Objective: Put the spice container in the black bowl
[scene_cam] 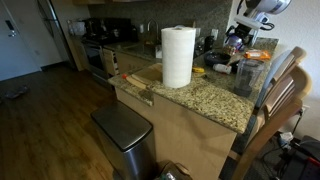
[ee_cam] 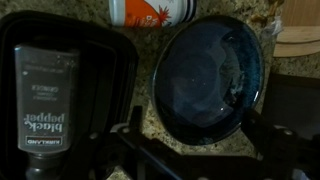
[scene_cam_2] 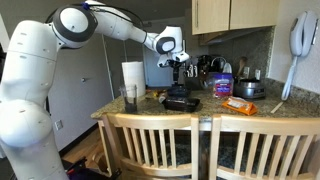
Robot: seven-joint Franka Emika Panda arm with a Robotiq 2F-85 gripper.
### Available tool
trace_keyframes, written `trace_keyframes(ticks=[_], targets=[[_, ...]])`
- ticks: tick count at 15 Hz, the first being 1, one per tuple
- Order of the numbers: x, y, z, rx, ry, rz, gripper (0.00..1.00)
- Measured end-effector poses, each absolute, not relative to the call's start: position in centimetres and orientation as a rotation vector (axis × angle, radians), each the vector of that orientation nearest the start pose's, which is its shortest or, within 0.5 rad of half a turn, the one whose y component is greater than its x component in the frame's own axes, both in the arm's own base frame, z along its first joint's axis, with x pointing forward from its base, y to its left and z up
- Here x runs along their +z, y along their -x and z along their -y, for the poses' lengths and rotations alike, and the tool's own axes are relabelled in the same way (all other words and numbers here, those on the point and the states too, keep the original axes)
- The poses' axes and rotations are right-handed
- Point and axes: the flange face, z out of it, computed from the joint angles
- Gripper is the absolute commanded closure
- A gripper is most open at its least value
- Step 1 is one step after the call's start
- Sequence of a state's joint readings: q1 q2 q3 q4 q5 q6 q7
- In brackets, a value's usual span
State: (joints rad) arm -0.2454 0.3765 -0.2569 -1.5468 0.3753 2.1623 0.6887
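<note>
The jaws are seen apart, empty. The pepper could be missed if its tray's rim is struck.

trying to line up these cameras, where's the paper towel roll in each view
In an exterior view: the paper towel roll stands upright near the middle of the picture, on the counter.
In an exterior view: it stands left of centre, at the counter's left end, just behind a clear jar.
Wrist view: not in it.
Shared landmark: the speckled granite counter shows in all three.
</note>
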Motion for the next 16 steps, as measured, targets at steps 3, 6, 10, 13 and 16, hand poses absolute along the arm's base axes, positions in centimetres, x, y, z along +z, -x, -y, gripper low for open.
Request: trace_keyframes(ticks=[3,6,10,13,16], targets=[[47.1,-62.5,30.4,-0.361,2.21,-1.794,0.0],[49.0,-63.0,31.5,-0.58,2.102,-1.84,0.0],[53.8,-62.7,32.6,-0.898,1.902,-1.867,0.0],[55.9,-61.9,33.0,-0.963,1.844,-1.874,0.0],[55.6,-61.6,33.2,-0.849,1.989,-1.886,0.0]])
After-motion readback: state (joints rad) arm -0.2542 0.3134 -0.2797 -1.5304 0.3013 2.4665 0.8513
